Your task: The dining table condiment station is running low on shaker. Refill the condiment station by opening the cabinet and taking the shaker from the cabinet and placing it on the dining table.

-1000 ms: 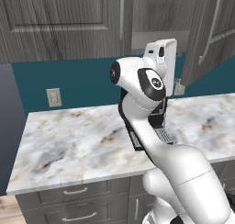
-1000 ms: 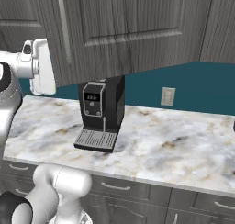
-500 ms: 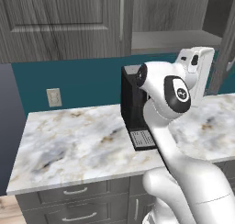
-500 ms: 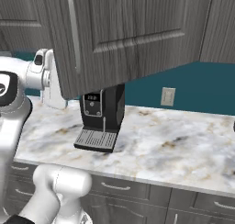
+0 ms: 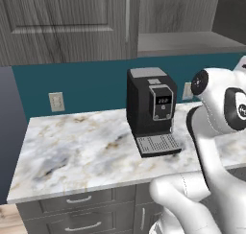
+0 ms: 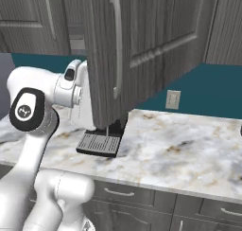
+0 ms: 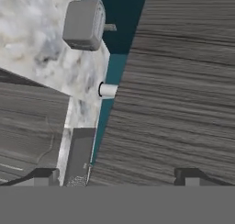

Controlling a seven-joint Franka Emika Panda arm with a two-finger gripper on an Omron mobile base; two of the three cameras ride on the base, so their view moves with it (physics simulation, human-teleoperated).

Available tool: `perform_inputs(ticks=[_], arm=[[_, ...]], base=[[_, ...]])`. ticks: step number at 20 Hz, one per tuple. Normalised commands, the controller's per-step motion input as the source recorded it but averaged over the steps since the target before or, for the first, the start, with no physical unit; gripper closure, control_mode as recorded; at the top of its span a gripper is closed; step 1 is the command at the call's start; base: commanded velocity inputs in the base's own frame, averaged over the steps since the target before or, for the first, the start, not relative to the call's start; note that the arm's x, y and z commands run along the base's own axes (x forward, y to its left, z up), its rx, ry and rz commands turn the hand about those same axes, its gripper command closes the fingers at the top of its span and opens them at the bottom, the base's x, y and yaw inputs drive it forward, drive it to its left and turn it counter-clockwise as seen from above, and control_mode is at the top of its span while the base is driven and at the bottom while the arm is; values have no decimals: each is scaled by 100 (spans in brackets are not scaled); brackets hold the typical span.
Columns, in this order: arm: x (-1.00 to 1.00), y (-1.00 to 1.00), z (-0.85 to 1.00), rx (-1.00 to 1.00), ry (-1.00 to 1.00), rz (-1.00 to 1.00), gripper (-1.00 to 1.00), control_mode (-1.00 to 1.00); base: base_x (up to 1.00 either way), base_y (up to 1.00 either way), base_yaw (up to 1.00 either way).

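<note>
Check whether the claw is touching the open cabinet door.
Cannot tell. In the hand view the claw stands open with the door face close ahead, yet no contact or gap shows. In the right base view the door hides the fingertips.

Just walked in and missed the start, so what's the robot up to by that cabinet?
The arm has swung a door of the grey wall cabinet wide open, and its open claw sits right against the door's face, holding nothing. Below, the black coffee machine stands on the marble counter. An open shelf shows in the left base view, but no shaker can be made out.
</note>
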Motion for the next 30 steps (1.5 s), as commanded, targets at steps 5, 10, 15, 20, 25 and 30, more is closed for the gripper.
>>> perform_inputs(ticks=[5, 10, 15, 20, 25, 30], arm=[[-45, -100, 0, 14, 0, -3, -100, -100], [-33, -100, 2, 13, 0, -1, -100, -100], [-9, -82, 0, 8, 0, 0, -100, -100], [-1, -12, 0, 1, 0, 0, -100, -100], [43, 85, -10, -3, 0, 0, -100, -100], [30, 100, -27, -2, -12, 0, -100, -100]], base=[[0, 0, 0], [0, 0, 0], [0, 0, 0], [0, 0, 0], [0, 0, 0], [0, 0, 0]])
